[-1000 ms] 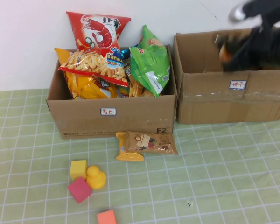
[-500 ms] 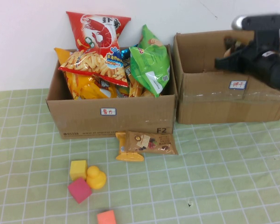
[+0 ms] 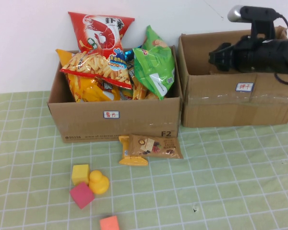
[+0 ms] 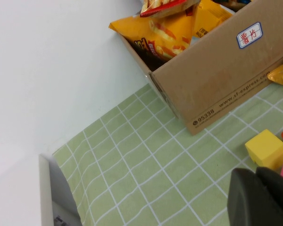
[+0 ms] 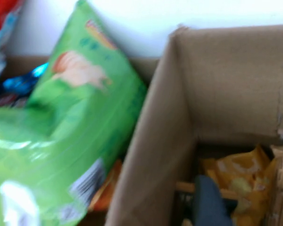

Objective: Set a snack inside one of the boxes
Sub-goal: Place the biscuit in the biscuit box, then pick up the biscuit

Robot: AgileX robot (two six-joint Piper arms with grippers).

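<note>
Snack: yellow packet (image 5: 240, 181) lies inside the right box (image 3: 240, 103).
Right gripper (image 3: 216, 56): over that box; your fingers, I cannot tell.
Left gripper (image 4: 262, 197): shut, empty, high above the cloth.
Risk: pull back carelessly and you could bump the box wall.

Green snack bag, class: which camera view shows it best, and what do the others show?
The high view: the whole green snack bag stands in the left box. The right wrist view shows it close but blurred and cropped; the left wrist view misses it.

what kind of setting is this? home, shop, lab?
Probably a lab tabletop for sorting trials: labelled cardboard boxes on a green checked cloth against a blank wall, toy blocks in front, right gripper over the right-hand box.
</note>
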